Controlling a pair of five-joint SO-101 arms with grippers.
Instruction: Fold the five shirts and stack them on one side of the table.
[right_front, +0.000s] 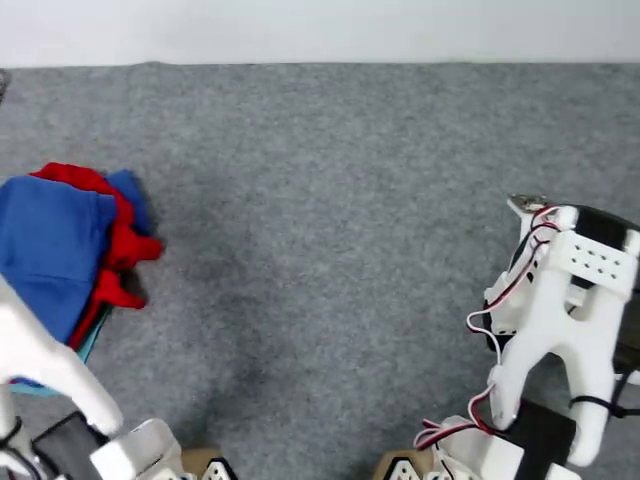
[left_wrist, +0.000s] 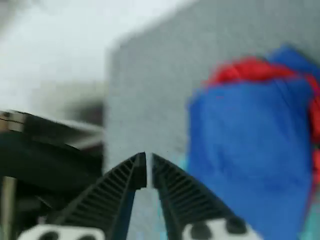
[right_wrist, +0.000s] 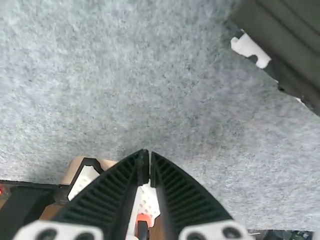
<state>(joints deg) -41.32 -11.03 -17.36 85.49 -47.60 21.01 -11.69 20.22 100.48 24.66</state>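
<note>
Near edge: left gripper and right gripper both pressed together, holding nothing. Farther in, at the left side of the table, sits the shirt stack, blue on top, red and teal beneath. Task looks unfinished; can't confirm all five.

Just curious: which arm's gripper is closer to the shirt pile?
Left. The left gripper hangs beside the shirt pile; the right gripper is across the table.
</note>
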